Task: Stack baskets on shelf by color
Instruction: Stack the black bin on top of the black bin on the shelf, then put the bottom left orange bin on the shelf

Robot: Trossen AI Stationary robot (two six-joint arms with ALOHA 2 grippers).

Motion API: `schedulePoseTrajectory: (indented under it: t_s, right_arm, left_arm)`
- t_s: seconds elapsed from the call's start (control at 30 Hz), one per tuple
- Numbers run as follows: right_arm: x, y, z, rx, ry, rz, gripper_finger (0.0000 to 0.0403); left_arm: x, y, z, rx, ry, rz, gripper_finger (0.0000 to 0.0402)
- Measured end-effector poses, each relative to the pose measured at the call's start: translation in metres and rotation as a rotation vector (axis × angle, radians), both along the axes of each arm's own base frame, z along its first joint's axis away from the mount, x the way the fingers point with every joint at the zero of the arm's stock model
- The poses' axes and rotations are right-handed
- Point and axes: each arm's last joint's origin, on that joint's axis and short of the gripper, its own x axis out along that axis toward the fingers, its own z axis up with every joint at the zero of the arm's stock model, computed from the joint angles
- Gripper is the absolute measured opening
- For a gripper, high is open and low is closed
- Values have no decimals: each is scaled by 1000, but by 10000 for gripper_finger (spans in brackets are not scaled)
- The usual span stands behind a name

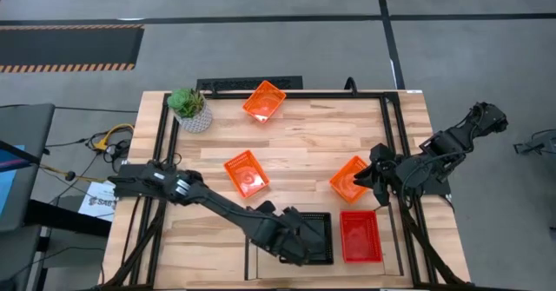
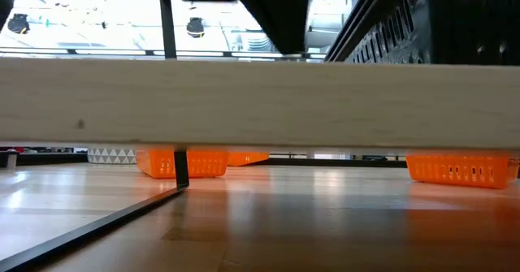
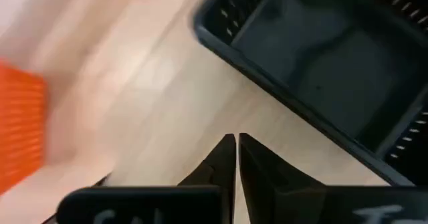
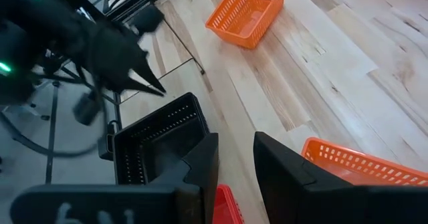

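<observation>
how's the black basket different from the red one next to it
The black basket is dark; the red basket is bright red. The left gripper, shut and empty, sits over the black basket and partly hides it; the red basket lies fully uncovered, below the right gripper. Both are rectangular mesh baskets of similar size, upright and side by side at the table's bottom edge in the high view.

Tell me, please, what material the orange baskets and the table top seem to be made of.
The orange baskets look like moulded plastic: glossy, with thin walls pierced by a regular grid. The table top looks like light wood planks: grain lines and joints show, with a smooth, slightly shiny finish.
</observation>
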Motion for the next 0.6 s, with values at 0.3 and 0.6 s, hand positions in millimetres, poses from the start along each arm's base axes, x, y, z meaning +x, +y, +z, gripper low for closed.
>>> schedulePoseTrajectory:
  t_s: [0.3,0.6]
  right_arm:
    - [0,0,0,0,0,0,118]
    - [0,0,0,-5,-1,1,118]
  left_arm:
    - [15,0,3,-58,-113,-46,0]
    - [21,1,4,-85,-143,-84,0]
